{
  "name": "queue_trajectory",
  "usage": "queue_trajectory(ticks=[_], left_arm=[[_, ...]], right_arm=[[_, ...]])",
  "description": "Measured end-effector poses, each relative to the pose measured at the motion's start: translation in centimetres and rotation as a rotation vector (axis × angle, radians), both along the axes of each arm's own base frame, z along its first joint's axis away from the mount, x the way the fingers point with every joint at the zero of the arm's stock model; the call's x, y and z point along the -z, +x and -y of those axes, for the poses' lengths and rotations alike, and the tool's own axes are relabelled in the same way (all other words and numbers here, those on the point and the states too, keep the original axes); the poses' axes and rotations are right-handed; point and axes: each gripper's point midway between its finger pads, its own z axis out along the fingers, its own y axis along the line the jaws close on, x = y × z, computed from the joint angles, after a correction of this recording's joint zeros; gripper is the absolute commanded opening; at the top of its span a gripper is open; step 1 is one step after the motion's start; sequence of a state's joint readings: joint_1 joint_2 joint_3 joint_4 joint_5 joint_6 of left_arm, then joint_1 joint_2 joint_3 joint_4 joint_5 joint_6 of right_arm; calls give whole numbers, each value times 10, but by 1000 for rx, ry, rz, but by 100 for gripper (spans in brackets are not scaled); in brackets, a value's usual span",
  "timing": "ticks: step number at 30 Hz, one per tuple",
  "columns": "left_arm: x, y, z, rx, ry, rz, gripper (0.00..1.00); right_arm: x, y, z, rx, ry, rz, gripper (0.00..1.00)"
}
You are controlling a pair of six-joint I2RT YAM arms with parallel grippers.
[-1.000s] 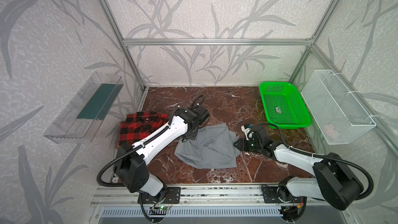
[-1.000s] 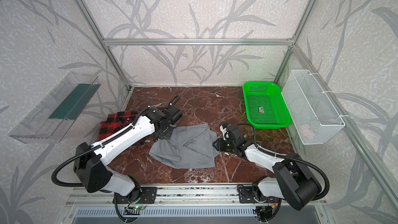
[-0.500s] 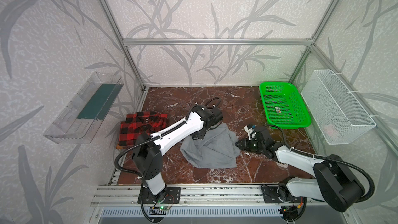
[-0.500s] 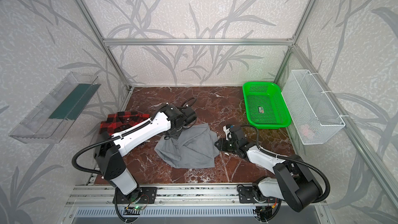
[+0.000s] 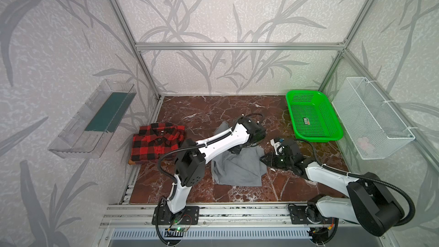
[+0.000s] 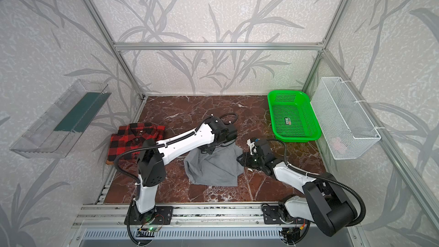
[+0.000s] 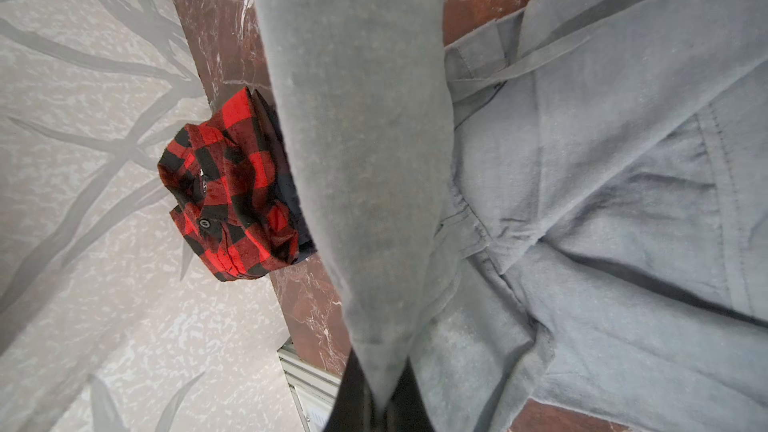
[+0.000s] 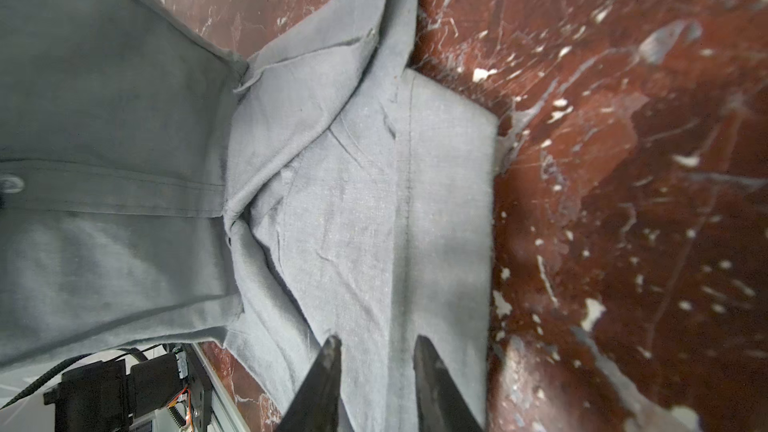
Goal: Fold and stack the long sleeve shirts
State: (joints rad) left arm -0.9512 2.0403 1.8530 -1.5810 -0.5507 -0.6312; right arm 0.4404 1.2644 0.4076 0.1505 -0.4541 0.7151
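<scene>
The light grey long sleeve shirt (image 5: pixel 237 169) (image 6: pixel 213 169) lies rumpled mid-table. My left gripper (image 5: pixel 237 150) (image 6: pixel 209 149) hangs over its far part, shut on a strip of its cloth (image 7: pixel 361 160) pulled up taut from the jaws (image 7: pixel 382 401). My right gripper (image 5: pixel 263 159) (image 6: pixel 241 159) sits low at the shirt's right edge. It is open, its fingers apart over the flat grey cloth (image 8: pixel 353 201), midpoint (image 8: pixel 376 342). The red-and-black plaid shirt (image 5: pixel 155 142) (image 6: pixel 134 139) (image 7: pixel 232 189) lies folded at the table's left edge, apart from both grippers.
A green basket (image 5: pixel 306 92) (image 6: pixel 285 92) stands at the back right with a small tag inside. A white wire basket (image 5: pixel 375 119) hangs on the right wall, a clear bin (image 5: pixel 92 119) on the left wall. An aluminium rail runs along the front edge.
My left arm has swung right across the table, dragging the grey shirt's left side over itself, so the shirt is now narrower. The right gripper has barely moved.
</scene>
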Motion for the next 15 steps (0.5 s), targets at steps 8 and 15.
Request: queue_trajectory(ticks=[8,15], left_arm=[[24,3,39,10,7,5,0],[33,-3,62,-9,-49,-12,0]], right_arm=[[0,-1,2,12,6,-9,31],[8,-3,6,34,6,-43,31]])
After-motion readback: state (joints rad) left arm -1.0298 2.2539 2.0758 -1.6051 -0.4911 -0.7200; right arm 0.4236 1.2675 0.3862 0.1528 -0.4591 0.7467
